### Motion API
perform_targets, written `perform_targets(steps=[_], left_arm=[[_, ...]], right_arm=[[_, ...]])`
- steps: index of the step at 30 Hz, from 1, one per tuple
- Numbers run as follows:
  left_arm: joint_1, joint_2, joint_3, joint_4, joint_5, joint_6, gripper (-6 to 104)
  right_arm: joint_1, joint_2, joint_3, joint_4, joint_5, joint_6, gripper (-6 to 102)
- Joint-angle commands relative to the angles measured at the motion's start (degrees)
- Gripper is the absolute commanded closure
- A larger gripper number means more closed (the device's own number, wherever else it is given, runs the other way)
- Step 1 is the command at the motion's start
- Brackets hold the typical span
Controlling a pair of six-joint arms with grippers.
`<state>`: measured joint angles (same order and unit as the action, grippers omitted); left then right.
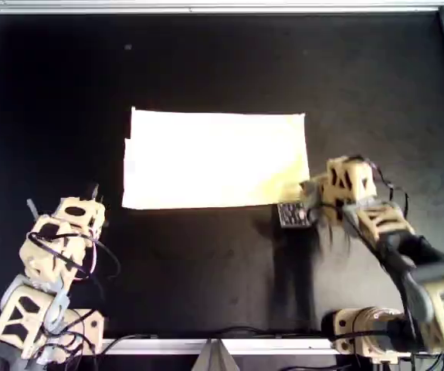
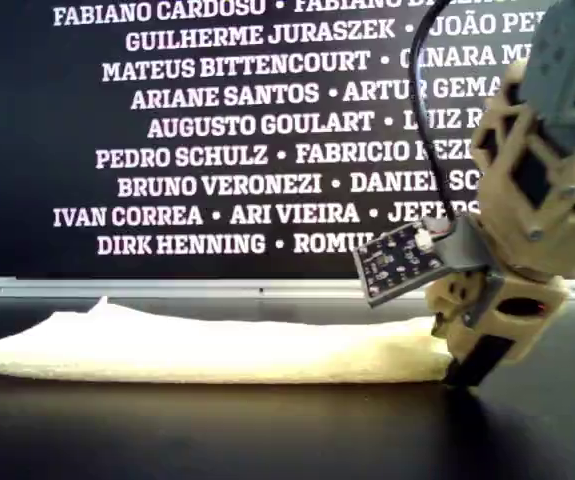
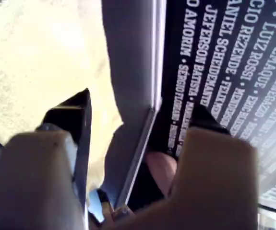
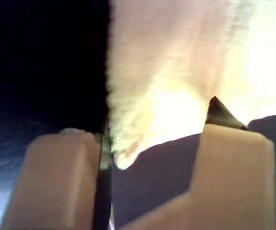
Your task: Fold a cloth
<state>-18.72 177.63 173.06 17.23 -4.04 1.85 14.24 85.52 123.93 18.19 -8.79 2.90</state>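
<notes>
Cloth [image 1: 214,158] lying flat mid-table [image 1: 206,263] as a wide rectangle, my second gripper [image 4: 154,143] at its near corner on the overhead view's right, fingers apart around that corner, my first gripper [image 3: 135,129] off the cloth, fingers apart, holding nothing

The overhead camera looks straight down on the whole black table [image 1: 206,263], framed edge to edge. The exterior camera sits low at table height, close, facing a lettered back wall [image 2: 217,130]. Each wrist camera looks along its own fingers from very near. All four views share the cloth [image 1: 214,158] near the table's middle.
</notes>
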Motion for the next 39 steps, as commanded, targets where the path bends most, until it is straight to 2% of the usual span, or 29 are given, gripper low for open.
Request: perform_targets(steps=[1,6,9,20,25,34,39], left_arm=[[0.1,0.7,-0.8,-0.8,-0.3,0.3,26],[-0.4,0.7,-0.8,-0.8,-0.3,0.3,26],[-0.4,0.7,-0.8,-0.8,-0.3,0.3,26],[0.1,0.4,-0.7,-0.7,-0.3,0.3,26],[0.1,0.1,-0.7,-0.7,-0.3,0.3,26],[0.2,0.1,-0.7,-0.7,-0.3,0.3,26],[0.2,0.1,-0.7,-0.7,-0.3,0.3,26]], right_arm=[[-0.1,-0.4,-4.6,-1.2,-0.4,0.18,17],[-0.1,-0.5,-4.7,-1.2,-0.4,0.18,19],[-0.1,-0.5,-4.7,-1.2,-0.4,0.18,25],[-0.1,-0.3,-4.9,-1.3,-0.4,0.26,78],[-0.1,0.2,-4.8,-1.3,-0.4,0.26,97],[-1.1,1.0,-4.7,-1.3,-0.4,0.18,97],[-0.1,10.0,-4.1,-1.3,-0.4,0.18,97]])
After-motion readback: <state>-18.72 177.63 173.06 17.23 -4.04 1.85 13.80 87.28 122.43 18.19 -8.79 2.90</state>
